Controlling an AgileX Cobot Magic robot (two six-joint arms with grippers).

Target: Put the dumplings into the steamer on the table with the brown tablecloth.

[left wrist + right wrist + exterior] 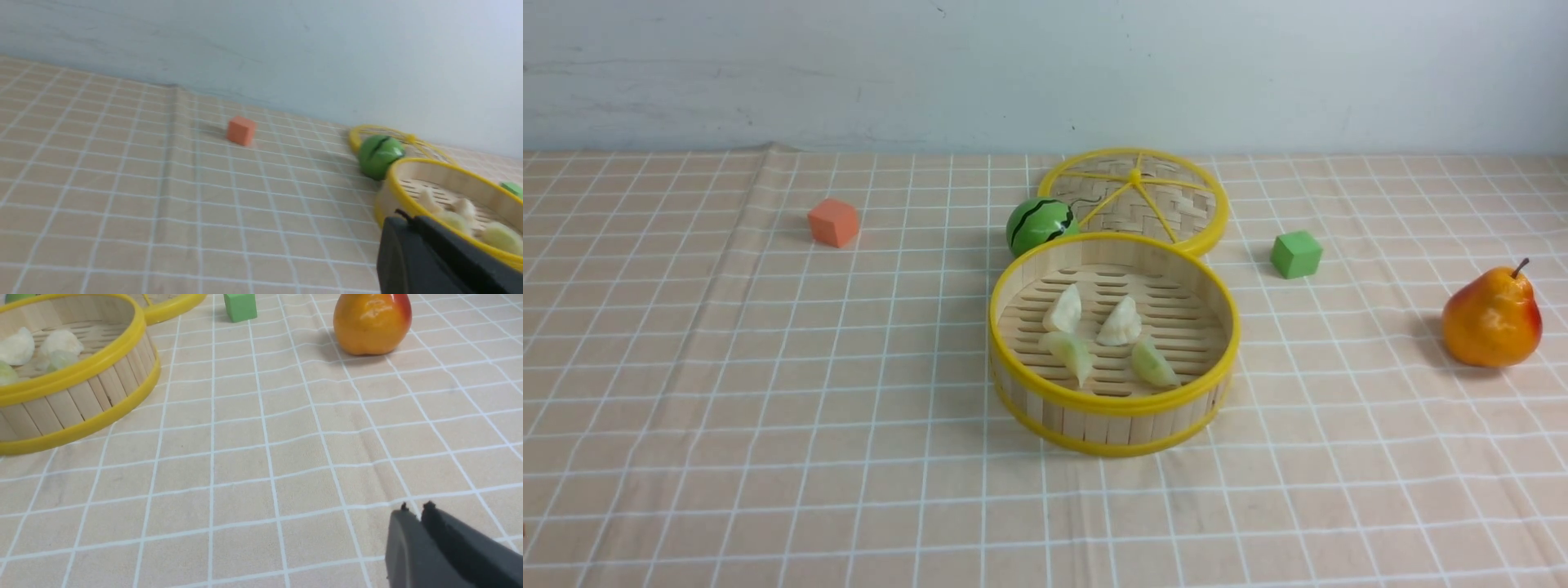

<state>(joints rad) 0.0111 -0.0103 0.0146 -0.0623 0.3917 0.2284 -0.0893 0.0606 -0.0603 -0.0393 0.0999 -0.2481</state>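
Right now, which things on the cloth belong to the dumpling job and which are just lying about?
Job:
- four dumplings, all inside the steamer
- steamer
- brown tablecloth

Lying about:
- steamer lid
- toy watermelon
- orange cube
- green cube
- pear

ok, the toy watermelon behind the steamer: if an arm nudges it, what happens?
Likely rolls: the watermelon looks like a smooth ball. It sits close beside the steamer and lid, which would probably stop it that way. Its glossy skin may slip between gripper pads.
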